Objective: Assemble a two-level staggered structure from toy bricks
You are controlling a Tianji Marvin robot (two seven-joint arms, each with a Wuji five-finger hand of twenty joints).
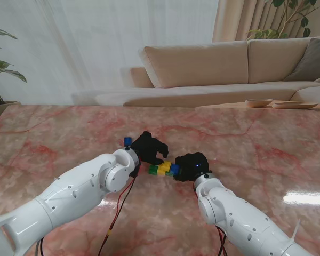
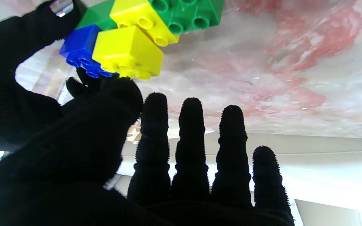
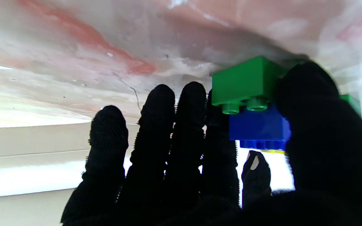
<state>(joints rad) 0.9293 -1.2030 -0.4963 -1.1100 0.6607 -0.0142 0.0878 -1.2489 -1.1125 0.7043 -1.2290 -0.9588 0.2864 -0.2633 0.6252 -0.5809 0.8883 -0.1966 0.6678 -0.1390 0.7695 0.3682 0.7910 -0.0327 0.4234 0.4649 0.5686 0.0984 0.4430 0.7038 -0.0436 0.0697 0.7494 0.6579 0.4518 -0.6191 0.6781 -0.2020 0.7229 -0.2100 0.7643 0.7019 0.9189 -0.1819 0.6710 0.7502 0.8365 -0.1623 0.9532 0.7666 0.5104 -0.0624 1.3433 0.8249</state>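
Mid-desk point(image 1: 245, 133), the right robot hand point(image 1: 192, 165) is pinching the blue brick point(image 3: 258, 128) atop the green brick point(image 3: 247, 83) — likely seating it — while the left robot hand point(image 1: 148, 149), fingers spread, is bracing the yellow bricks point(image 2: 130, 50).

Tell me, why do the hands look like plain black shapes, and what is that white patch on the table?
In both wrist views the gloved left hand and right hand are backlit by a bright, washed-out room, so they read as silhouettes; the right wrist view is soft near the bricks. In the stand view, the patch is glare on the glossy table.
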